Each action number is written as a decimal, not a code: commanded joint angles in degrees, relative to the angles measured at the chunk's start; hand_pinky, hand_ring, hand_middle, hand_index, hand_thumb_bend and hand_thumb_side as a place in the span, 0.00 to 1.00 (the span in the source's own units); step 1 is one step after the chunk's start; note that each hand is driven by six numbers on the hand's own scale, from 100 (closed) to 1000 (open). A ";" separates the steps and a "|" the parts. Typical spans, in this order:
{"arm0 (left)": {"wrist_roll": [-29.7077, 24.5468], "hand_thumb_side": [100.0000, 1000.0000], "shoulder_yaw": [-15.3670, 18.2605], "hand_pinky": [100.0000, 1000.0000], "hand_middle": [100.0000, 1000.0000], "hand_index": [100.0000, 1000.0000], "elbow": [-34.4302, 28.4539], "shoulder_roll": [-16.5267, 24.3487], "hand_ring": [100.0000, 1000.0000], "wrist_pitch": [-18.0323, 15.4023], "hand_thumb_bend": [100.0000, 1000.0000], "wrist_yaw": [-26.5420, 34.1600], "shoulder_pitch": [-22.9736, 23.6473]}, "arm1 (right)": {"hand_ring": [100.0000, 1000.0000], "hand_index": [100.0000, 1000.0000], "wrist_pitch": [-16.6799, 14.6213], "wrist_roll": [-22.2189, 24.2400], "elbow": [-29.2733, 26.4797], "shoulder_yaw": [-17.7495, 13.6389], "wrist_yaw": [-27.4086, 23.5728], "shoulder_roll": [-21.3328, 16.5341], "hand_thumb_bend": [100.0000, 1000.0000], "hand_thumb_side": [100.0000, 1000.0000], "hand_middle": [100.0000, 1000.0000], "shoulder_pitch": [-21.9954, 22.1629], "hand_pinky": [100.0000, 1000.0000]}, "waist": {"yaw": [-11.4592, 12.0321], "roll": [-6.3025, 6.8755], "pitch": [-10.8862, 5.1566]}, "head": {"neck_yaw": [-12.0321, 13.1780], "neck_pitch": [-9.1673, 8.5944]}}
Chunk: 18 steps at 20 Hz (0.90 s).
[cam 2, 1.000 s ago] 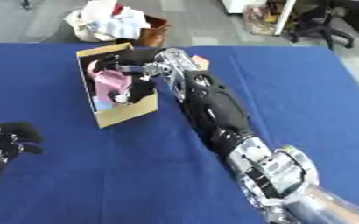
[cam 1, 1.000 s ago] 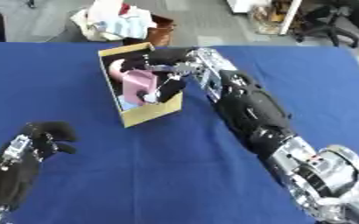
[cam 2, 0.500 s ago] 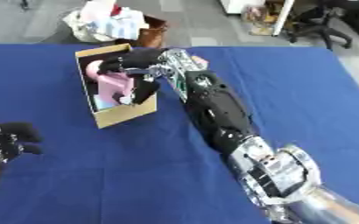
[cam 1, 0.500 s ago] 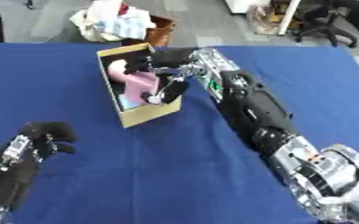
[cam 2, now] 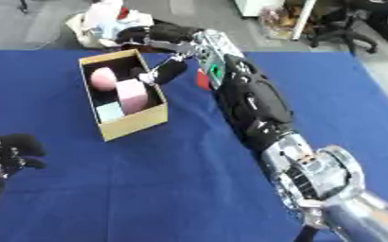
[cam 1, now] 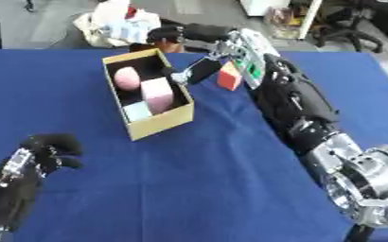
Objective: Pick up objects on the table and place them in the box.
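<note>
The robot's right hand (cam 1: 199, 52), empty with fingers relaxed, had lifted clear of the open tan cardboard box (cam 1: 160, 121), leaving a pink block (cam 1: 157, 93) inside, so a red block (cam 1: 229, 77) looked next.

Head stereo pair, looking down; both share table (cam 1: 230, 179), box (cam 1: 160, 120).

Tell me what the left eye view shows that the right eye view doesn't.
Only the left eye view shows the red block almost whole beside the right arm, and more of the left hand's forearm. Only the right eye view shows more bare blue table to the right of the arm. Both show the cardboard box holding pink and pale pieces, and the right hand open above its far end.
</note>
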 commanded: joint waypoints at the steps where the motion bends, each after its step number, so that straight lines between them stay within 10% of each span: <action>1: 0.23 0.93 0.48 0.60 0.61 0.73 -0.94 0.70 0.66 -0.17 0.00 -0.09 -0.27 | 0.98 1.00 -9.00 9.46 -0.35 -2.89 -1.88 -3.77 0.00 0.47 1.00 -1.48 0.91 | -0.14 -0.45 -0.74 | 0.10 -0.73; 8: 0.34 0.94 0.55 0.60 0.61 0.73 -1.07 0.86 0.66 -0.22 0.00 -0.22 -0.38 | 0.97 1.00 -1.45 1.85 4.24 -10.37 1.62 -8.34 0.00 0.48 1.00 -1.18 0.89 | 0.19 -0.37 -0.13 | -0.01 -1.15; 18: 0.15 0.95 0.34 0.60 0.61 0.73 -1.16 0.89 0.66 -0.22 0.00 -0.44 -0.94 | 1.00 1.00 11.61 -12.12 11.16 -11.68 11.77 -9.46 0.00 0.49 1.00 0.80 0.92 | 1.45 -0.21 0.89 | -1.14 -1.91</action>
